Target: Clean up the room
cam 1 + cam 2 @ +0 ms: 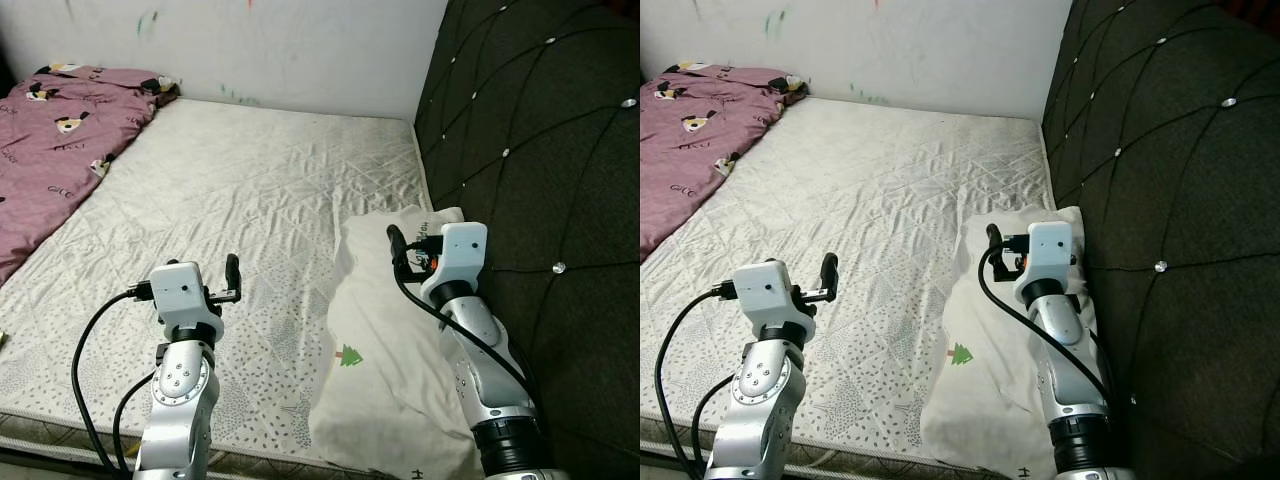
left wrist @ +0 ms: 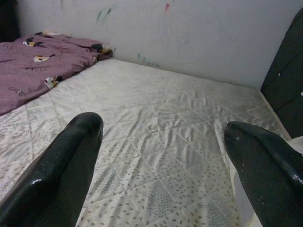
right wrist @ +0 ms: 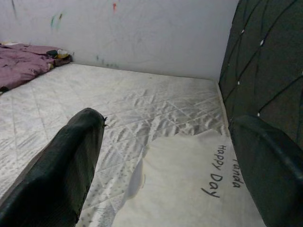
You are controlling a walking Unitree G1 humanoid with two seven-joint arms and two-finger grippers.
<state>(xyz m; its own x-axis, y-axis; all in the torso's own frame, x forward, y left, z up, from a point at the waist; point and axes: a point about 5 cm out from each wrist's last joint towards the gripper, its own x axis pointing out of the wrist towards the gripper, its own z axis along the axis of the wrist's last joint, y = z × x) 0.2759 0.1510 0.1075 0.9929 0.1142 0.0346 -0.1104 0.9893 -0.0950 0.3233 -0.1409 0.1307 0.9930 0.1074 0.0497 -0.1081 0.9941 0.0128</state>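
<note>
Claws both gaping wide: right claw (image 1: 412, 245) hovering over white printed fabric pillow (image 1: 385, 350), left claw (image 1: 232, 285) over mattress; next probably gripping pillow.

Pillow (image 1: 390, 350) print, perhaps lettering, edge-cropped

A home bedroom: a bare quilted mattress (image 1: 230, 190), tufted dark headboard (image 1: 540, 150), pillow (image 1: 390, 340) and rumpled purple blanket (image 1: 50, 130).
</note>
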